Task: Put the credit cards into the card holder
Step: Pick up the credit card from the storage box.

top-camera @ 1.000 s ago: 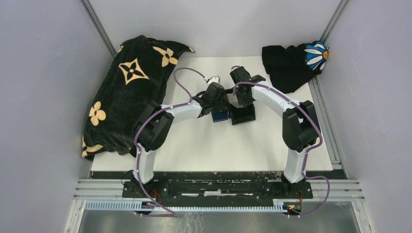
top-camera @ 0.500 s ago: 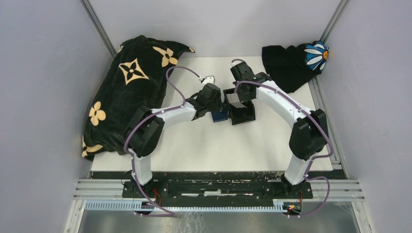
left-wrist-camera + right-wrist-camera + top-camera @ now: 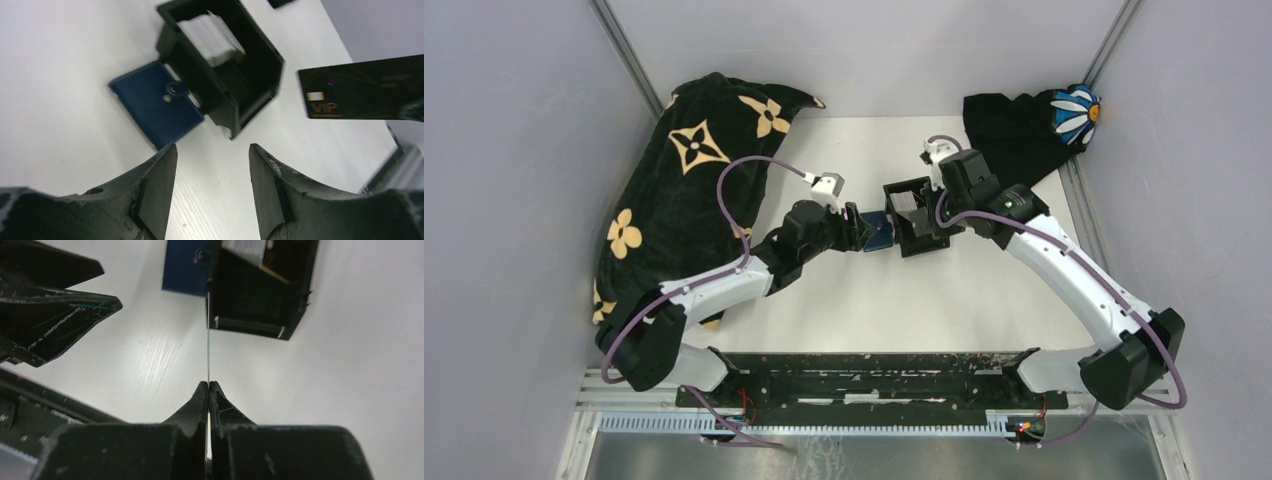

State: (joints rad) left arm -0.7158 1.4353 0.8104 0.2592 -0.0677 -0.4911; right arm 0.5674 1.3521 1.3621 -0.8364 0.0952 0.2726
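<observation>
The card holder (image 3: 155, 102) is a navy wallet lying snapped closed on the white table, touching the left side of a black tray (image 3: 235, 100). A stack of whitish credit cards (image 3: 212, 32) leans inside the tray. My right gripper (image 3: 208, 384) is shut on a dark credit card (image 3: 360, 87) printed "VIP", held above the tray. That card shows edge-on as a thin line (image 3: 208, 340) in the right wrist view. My left gripper (image 3: 212, 147) hovers open and empty just short of the card holder (image 3: 879, 232).
A black blanket with tan flower patterns (image 3: 684, 190) covers the table's left side. Black cloth with a blue-and-white daisy (image 3: 1034, 125) lies at the back right corner. Grey walls close in on both sides and the back.
My left gripper has opened wider and risen. The right arm has risen over the tray, still shut on the card.
</observation>
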